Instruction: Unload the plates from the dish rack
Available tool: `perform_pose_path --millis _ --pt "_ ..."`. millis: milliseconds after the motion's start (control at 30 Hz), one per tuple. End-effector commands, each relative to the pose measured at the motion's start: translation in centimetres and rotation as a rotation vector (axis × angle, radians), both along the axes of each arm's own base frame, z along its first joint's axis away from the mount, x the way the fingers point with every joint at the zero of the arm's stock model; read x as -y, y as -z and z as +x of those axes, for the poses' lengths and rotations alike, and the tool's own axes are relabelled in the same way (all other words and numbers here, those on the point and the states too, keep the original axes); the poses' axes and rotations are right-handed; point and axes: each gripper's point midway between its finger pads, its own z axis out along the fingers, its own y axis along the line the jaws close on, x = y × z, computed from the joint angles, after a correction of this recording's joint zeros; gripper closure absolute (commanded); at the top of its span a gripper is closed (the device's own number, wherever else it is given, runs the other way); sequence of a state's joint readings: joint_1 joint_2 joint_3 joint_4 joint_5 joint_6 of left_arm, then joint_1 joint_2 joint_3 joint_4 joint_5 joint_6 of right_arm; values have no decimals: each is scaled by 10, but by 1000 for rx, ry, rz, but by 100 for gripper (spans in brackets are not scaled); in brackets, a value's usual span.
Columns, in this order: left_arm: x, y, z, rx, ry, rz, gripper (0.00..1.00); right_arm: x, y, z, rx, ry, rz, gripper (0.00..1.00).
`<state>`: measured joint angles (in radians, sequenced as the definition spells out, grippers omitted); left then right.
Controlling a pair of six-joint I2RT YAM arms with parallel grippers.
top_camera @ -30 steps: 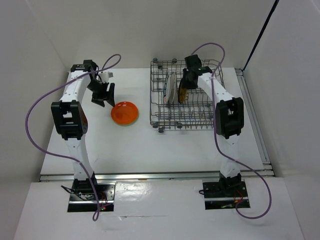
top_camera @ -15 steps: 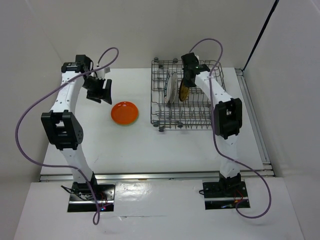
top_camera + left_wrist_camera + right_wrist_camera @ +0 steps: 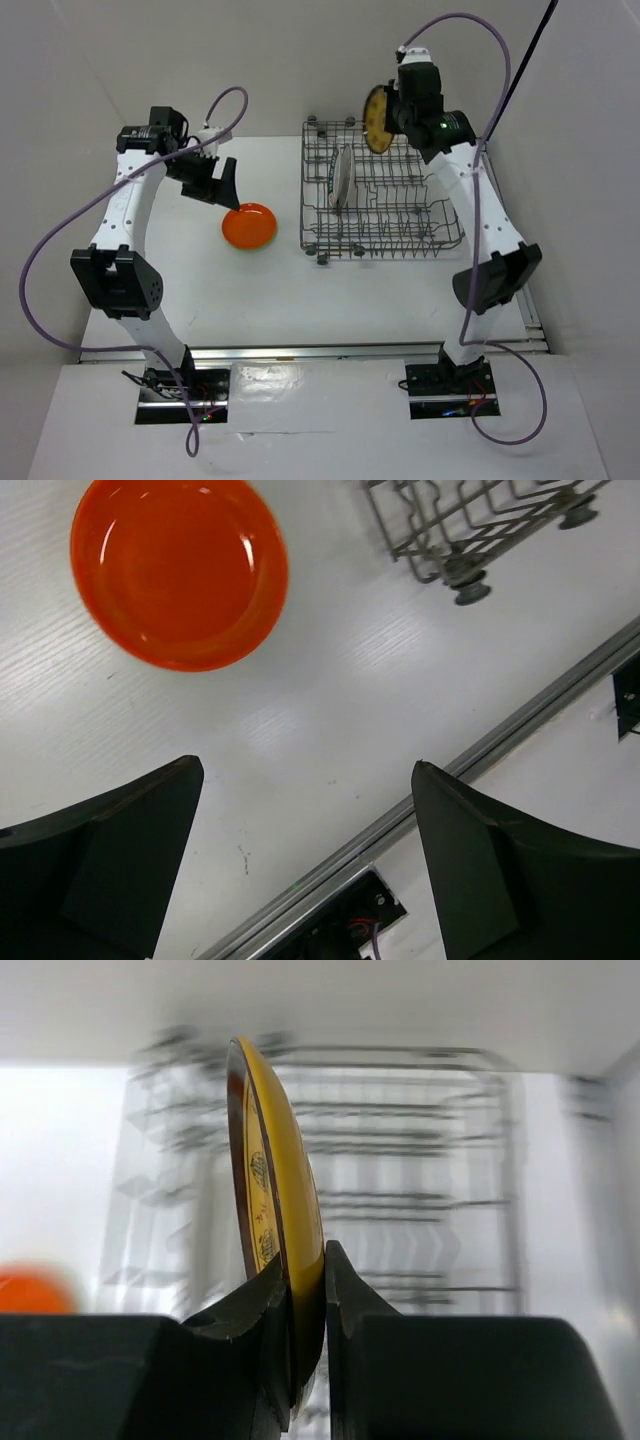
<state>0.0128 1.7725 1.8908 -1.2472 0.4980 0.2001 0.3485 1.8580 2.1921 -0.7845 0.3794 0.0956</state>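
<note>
1. My right arm stands tall, with its wrist high over the far edge of the large grey wire dish rack (image 3: 400, 215).
2. My right gripper (image 3: 306, 1278) is clamped on the rim of the round golden-brown patterned plate (image 3: 268, 1180), which I hold on edge in the air above the rack's tines.
3. My left arm bends over the white table (image 3: 330, 710) left of the rack, and my left gripper (image 3: 305, 780) hangs there spread wide, holding nothing.
4. The round orange plate (image 3: 180, 570) lies flat on the table left of the rack, near my left fingertips but not touching them.
5. A white plate with a dark patterned rim (image 3: 341, 176) stands upright between tines in the rack's left part.
</note>
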Motion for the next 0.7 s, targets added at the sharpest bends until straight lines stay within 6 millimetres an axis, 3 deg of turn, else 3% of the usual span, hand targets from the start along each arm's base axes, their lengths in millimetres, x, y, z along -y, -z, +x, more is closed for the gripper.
perform_pose_path --millis 0,33,67,100,133,233,267,367,433,467,500,567,667 --pt "29 -41 -17 126 115 -103 0 -109 5 -56 -57 -577 233 100" --pt "32 -42 -18 130 115 -107 0 -141 -2 -74 -35 -773 335 100" --pt "36 -43 -23 137 118 -111 0 -156 -1 -90 -50 -834 403 100" --pt "40 -44 -24 150 133 -111 0 -169 26 -102 -115 -881 441 100" --pt "41 -45 -21 169 127 -114 0 -186 22 -109 -86 -972 487 100" --pt "44 -40 -23 161 124 -90 0 -209 33 -129 -111 -1102 550 100" --pt "50 -37 -25 154 136 -82 0 -226 37 -140 -122 -1186 558 100" --pt "51 -29 -21 136 120 -62 0 -247 53 -155 -179 -1308 584 100" --pt "54 -24 -22 117 126 -74 0 -251 66 -160 -236 -1332 630 100" --pt "54 -18 -22 99 125 -73 0 -257 63 -164 -218 -1362 640 100" --pt "53 -16 -23 90 125 -72 0 -262 72 -167 -246 -1361 657 100" --pt "51 -6 -23 64 118 -57 2 -270 64 -171 -200 -1403 661 100" --pt "52 -2 -28 48 121 -65 13 -277 81 -177 -254 -1431 682 100"
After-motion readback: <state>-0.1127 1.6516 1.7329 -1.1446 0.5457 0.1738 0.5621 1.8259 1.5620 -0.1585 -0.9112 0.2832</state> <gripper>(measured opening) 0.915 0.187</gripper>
